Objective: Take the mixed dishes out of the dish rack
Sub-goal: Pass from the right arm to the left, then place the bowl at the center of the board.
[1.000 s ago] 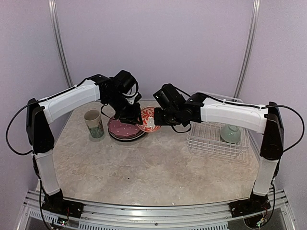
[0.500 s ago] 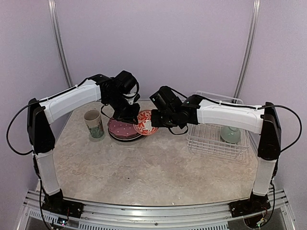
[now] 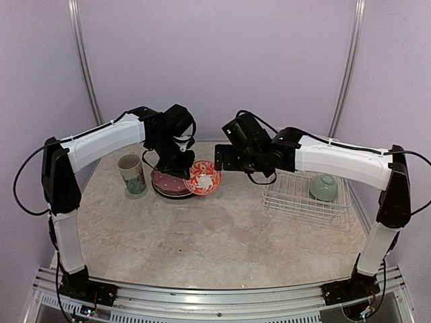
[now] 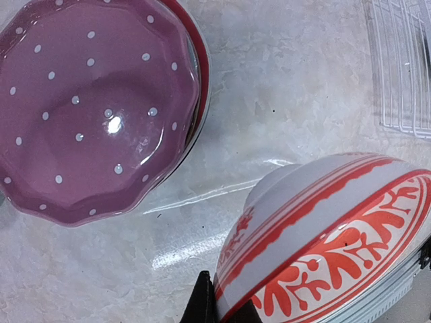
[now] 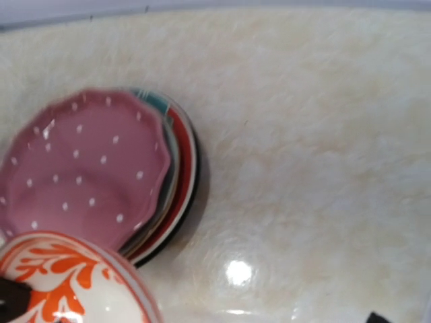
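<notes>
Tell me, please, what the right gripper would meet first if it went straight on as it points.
Most likely the red-and-white bowl, just ahead of the right gripper; depth is unclear, so it could pass above it toward the stacked plates.

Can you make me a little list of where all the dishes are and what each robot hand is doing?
left hand: shut on the red-and-white bowl, beside the plate stack
right hand: open, holding nothing
pink dotted plate: on top of the plate stack
mug: upright on the table, left of the stack
mint bowl: in the dish rack
</notes>
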`<act>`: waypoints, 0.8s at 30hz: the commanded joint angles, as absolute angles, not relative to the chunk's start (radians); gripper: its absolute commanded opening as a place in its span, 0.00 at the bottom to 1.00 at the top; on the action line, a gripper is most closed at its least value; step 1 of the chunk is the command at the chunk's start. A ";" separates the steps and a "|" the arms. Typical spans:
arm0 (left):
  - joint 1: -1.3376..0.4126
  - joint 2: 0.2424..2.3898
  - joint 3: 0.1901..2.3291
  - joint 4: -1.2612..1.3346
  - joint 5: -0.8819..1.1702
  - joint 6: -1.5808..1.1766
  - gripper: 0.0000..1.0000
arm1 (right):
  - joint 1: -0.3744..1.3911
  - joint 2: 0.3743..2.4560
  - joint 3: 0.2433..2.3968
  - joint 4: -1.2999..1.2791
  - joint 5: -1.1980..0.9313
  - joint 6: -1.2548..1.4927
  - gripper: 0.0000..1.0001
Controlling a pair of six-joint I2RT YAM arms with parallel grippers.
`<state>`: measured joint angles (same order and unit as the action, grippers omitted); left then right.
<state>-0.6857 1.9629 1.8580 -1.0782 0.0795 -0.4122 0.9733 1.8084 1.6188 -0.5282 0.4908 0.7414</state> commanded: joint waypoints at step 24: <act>-0.413 1.505 1.091 -0.937 0.142 -0.592 0.05 | 0.941 1.441 1.284 -0.464 0.592 0.740 1.00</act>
